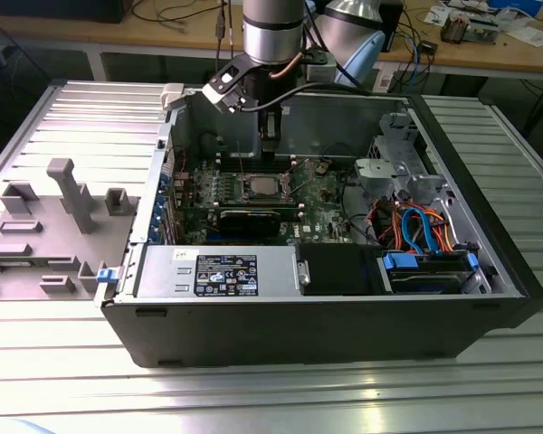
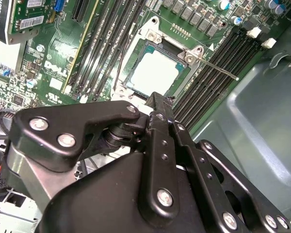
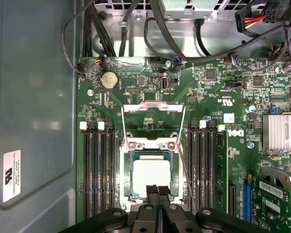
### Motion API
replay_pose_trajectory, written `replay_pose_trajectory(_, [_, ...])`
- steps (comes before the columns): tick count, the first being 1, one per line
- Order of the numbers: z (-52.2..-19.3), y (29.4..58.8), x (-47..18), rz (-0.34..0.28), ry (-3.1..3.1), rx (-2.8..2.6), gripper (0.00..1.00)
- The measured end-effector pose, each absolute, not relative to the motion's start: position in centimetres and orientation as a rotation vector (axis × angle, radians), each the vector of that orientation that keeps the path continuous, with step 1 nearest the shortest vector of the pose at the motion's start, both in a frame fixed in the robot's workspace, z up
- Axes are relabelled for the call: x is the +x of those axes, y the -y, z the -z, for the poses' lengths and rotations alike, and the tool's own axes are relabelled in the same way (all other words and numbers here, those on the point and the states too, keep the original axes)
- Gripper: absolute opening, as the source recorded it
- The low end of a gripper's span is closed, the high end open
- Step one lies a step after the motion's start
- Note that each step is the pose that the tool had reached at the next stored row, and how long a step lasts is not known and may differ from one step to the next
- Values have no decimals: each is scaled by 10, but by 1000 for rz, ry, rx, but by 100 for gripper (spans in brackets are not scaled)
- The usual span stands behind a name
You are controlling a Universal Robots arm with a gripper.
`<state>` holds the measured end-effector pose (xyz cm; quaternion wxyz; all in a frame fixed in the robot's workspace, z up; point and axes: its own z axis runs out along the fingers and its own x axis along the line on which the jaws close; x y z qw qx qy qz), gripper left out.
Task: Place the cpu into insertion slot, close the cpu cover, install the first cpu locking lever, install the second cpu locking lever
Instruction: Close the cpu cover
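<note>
Exterior view's left to right: ribbed grey metal table [image 1: 63,362], then open black computer case [image 1: 299,325]. Black two-finger gripper [image 3: 157,190] hangs over the socket, fingers pinched together, empty. Pale silver square cpu [image 3: 151,175] sits in the silver-rimmed square insertion slot [image 3: 151,145]. Thin silvery frame cpu cover [image 3: 153,104] stands flipped open.

We see a ribbed metal table [image 1: 253,398] bearing an open computer case [image 1: 299,325], with a grey moulded fixture [image 1: 45,226] lying beside it toward the exterior view's left.
</note>
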<state>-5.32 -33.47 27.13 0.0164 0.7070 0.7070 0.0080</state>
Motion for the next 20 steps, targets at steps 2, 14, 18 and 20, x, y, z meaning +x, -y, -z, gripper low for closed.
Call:
replay_pose_trajectory(2, [-272,335,-53,-24,-2198,2198,11])
replay_pose_trajectory(14, [-273,335,-52,-25,-2198,2198,11])
replay_pose_trajectory(18, [-276,335,-52,-24,-2198,2198,11])
replay_pose_trajectory(20, [-276,335,-52,-25,-2198,2198,11])
